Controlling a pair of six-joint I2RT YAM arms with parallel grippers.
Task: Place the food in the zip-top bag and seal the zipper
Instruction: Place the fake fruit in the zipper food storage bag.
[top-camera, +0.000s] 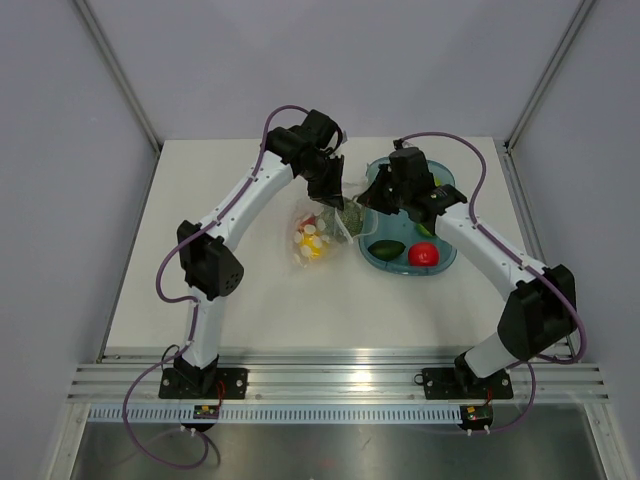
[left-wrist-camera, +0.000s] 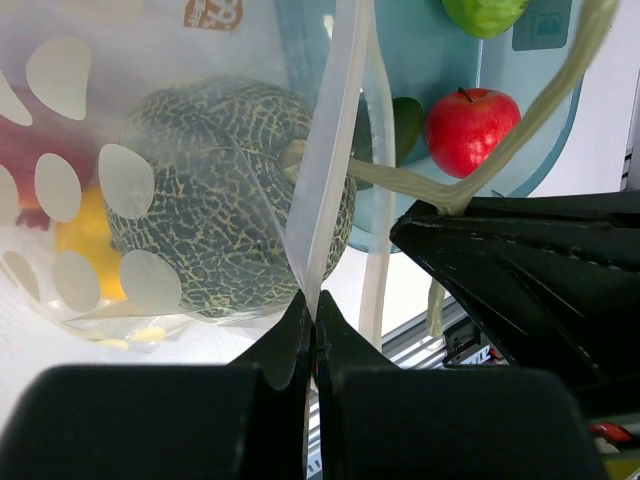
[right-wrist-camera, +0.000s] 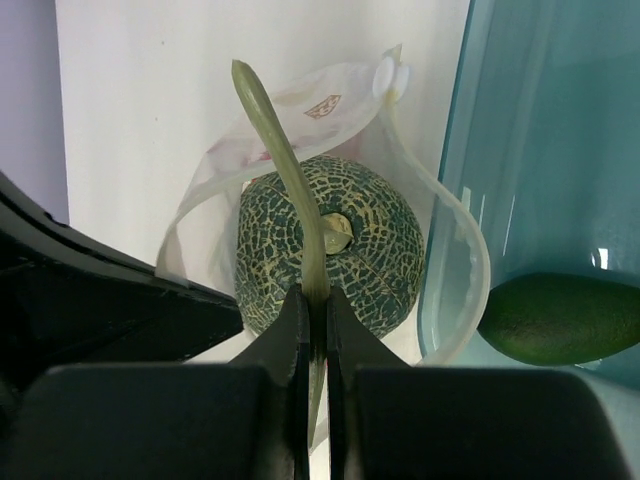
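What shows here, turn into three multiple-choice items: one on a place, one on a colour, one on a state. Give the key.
1. The red apple lies: A in the zip-top bag; B in the blue tray; C in the left gripper.
2. The bag's dots are: A black; B blue; C cream-white.
3. The left gripper is: A shut on the bag's mouth edge; B open over the tray; C shut on the melon.
Key: 1 B, it rests on the tray's blue floor; 2 C, pale dots show in front of the melon; 3 A, its fingers pinch the clear strip.
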